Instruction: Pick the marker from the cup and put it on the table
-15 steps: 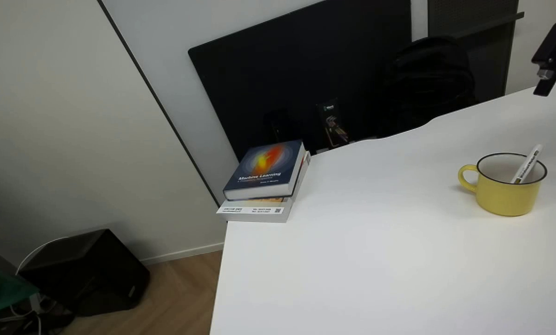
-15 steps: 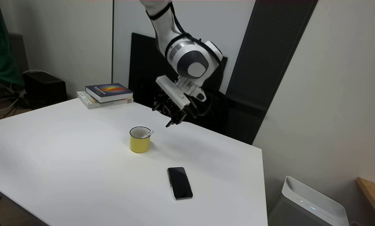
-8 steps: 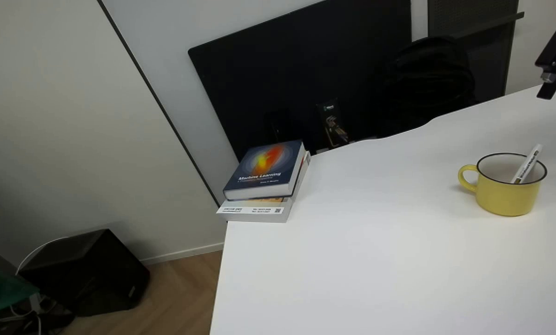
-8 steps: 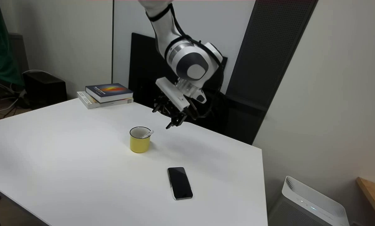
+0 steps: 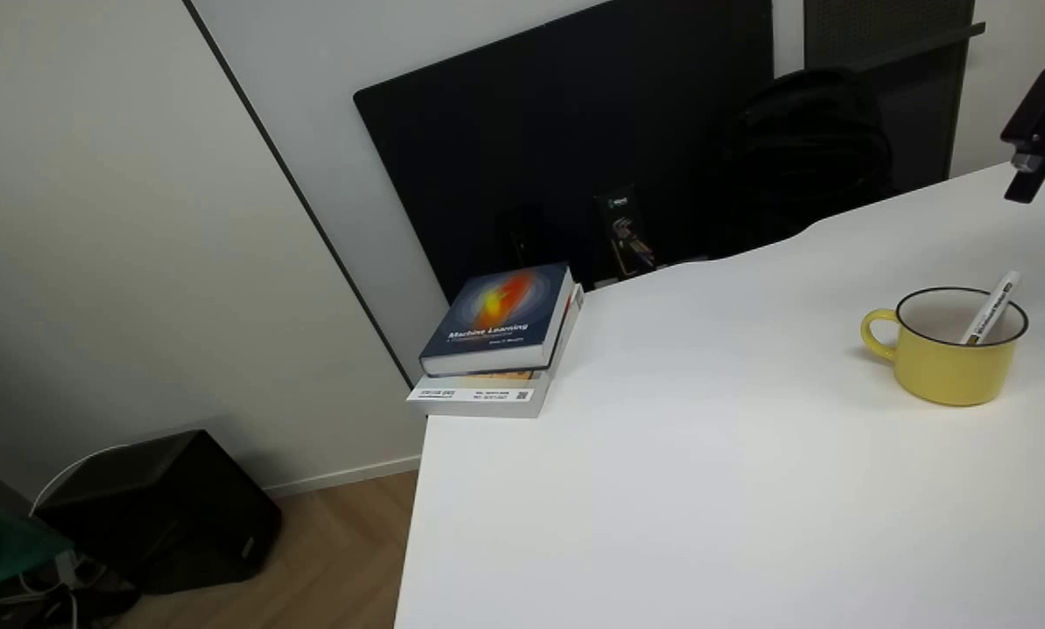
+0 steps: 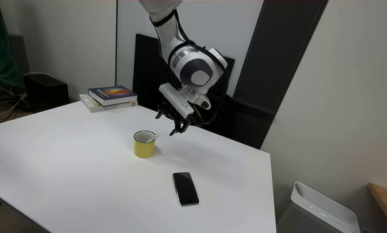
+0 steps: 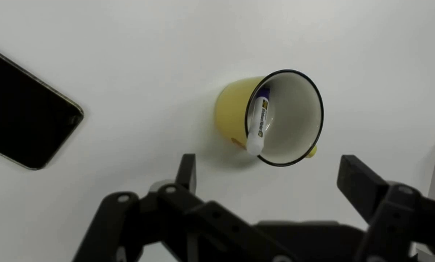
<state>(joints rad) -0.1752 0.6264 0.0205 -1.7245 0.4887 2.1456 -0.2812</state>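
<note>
The yellow cup [image 5: 951,371] stands upright on the white table [image 5: 662,489], seen also in an exterior view [image 6: 144,149] and the wrist view [image 7: 234,109]. The white marker [image 5: 993,307] leans inside the cup, its upper end sticking out past the dark rim. In the wrist view the marker [image 7: 258,125] has a purple part down inside the cup. My gripper [image 7: 270,171] is open and empty, its fingers apart. In an exterior view the gripper [image 6: 165,125] hangs above the table, higher than the cup and off to its side. Only one finger shows in an exterior view [image 5: 1025,179].
A black phone [image 6: 185,189] lies on the table near the cup and shows in the wrist view [image 7: 24,112]. Two stacked books [image 5: 501,328] lie at the table's edge. A dark board and a backpack [image 5: 806,148] stand behind the table.
My gripper has come down a little and shifted slightly toward the cup's side. It stays open. The cup, marker and phone have not moved.
</note>
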